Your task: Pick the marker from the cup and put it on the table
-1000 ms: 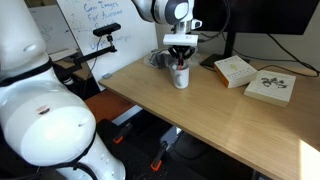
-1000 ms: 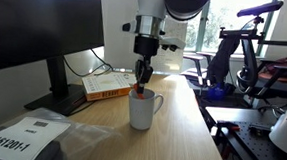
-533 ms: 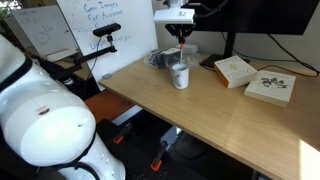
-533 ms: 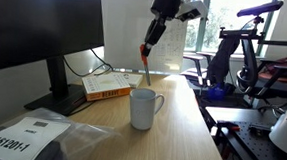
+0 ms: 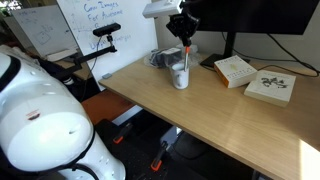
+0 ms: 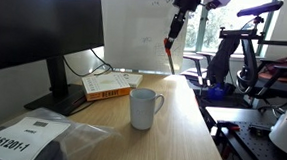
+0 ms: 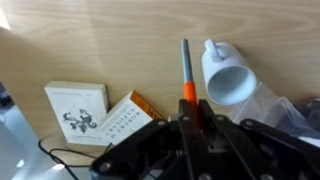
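Orange-banded grey marker point(image 6: 170, 50) hangs high above the white cup point(image 6: 144, 109) and to one side of it, fully clear of the rim. The tool point(image 7: 192, 116) is clamped on the marker's upper end.

Recommendation: carry the marker over bare counter point(image 5: 215, 115) beside the cup. Lower it until the tip nearly touches, lean it flat, and only then part the fingers, so it cannot drop and roll.

Against the record, a second ago the marker stood in the cup. Half a second ago it hung directly over the cup's mouth. The cup has not shifted.
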Controlling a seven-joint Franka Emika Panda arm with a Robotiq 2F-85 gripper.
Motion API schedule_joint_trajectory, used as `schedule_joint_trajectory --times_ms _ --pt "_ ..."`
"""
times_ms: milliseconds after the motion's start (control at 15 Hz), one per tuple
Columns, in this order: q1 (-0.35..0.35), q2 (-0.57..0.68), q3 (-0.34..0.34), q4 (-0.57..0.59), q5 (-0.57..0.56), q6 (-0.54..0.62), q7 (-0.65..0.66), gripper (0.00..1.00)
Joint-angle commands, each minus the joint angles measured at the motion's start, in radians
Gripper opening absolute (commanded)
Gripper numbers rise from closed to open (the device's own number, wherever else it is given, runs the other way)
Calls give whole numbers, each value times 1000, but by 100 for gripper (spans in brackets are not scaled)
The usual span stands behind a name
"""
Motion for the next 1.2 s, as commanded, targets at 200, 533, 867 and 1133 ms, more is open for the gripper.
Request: schedule_joint_trajectory --times_ms 200,533,867,1133 --pt "-8 317 -76 148 25 -158 74 4" --pt "-11 585 -137 317 127 -234 92 4" --pt "-10 670 -152 398 197 -208 120 55" --pt "11 570 -152 361 140 -189 152 84"
